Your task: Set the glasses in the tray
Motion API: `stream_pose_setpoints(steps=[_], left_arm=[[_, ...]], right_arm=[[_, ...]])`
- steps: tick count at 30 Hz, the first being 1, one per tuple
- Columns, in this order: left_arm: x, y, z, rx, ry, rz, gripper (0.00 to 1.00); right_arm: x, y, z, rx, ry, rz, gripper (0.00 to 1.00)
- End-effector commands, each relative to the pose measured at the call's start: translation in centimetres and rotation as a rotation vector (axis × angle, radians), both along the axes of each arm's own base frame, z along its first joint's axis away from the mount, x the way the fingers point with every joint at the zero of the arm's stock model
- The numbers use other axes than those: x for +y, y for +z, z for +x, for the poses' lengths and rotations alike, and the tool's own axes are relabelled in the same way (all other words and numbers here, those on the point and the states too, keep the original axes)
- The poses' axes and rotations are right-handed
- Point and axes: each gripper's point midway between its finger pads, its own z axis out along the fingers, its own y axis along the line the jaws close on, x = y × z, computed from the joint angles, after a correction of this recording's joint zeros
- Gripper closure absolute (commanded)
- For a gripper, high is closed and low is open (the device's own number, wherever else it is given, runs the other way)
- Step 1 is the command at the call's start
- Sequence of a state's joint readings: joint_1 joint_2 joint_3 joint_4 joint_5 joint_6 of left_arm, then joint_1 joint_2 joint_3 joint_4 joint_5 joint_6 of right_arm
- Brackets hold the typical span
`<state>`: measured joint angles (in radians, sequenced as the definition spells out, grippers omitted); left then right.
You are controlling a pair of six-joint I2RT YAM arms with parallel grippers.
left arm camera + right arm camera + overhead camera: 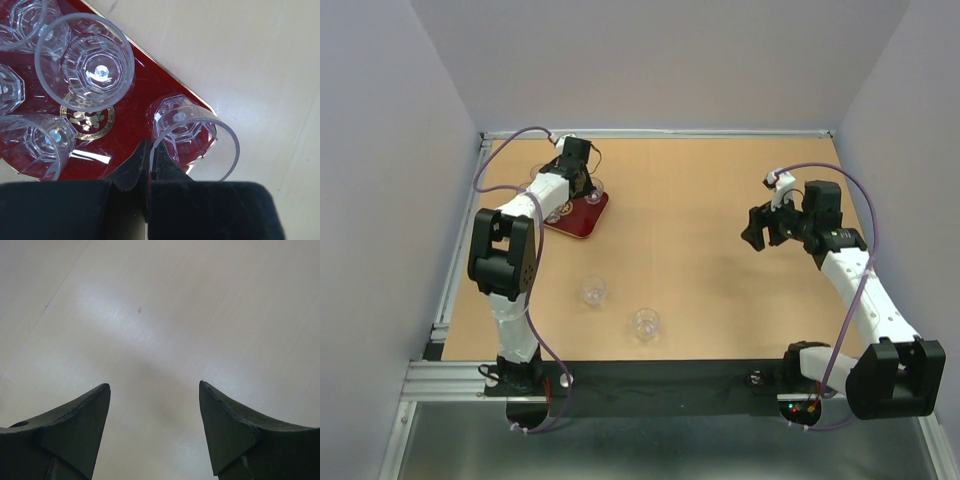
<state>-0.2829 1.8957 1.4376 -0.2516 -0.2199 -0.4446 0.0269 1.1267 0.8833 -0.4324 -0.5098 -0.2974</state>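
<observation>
The dark red tray [583, 221] lies at the far left of the table. In the left wrist view the tray [136, 106] holds several clear glasses around its gold emblem [88, 120]. My left gripper [151, 150] is shut on the rim of another glass [192, 132], one finger inside and one outside. That glass has its base over the tray's far right corner. Two glasses [592, 290] [645, 322] stand on the bare table nearer the arms. My right gripper [154, 387] is open and empty over bare table; it also shows in the top view [757, 228].
The left arm [505, 250] reaches over the table's left side to the tray. Grey walls close in the table on the left, right and far sides. A metal rail [460, 250] runs along the left edge.
</observation>
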Motion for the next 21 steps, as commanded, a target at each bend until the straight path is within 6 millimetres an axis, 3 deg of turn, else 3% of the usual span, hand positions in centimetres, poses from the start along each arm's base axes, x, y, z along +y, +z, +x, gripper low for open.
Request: stream_pose_setpoints(steps=[1, 11, 15, 18, 21], left_arm=[[1.3, 2.4, 1.8, -0.051, 0.021, 0.046, 1.0], [3.1, 1.7, 2.6, -0.026, 0.055, 0.098, 0.99], [3.2, 1.6, 2.6, -0.019, 0.053, 0.107, 0.85], [3.3, 1.9, 2.6, -0.02, 0.056, 0.115, 0.69], [3.2, 2.3, 2.7, -0.028, 0.052, 0.116, 0.62]], right_arm=[[-0.1, 0.6, 0.7, -0.053, 0.004, 0.005, 0.23], [-0.4, 0.8, 0.7, -0.058, -0.008, 0.011, 0.23], [-0.3, 0.8, 0.7, -0.057, -0.004, 0.015, 0.23], [-0.3, 0.9, 0.6, -0.06, -0.003, 0.017, 0.23], [-0.9, 0.9, 0.8, -0.061, -0.021, 0.018, 0.23]])
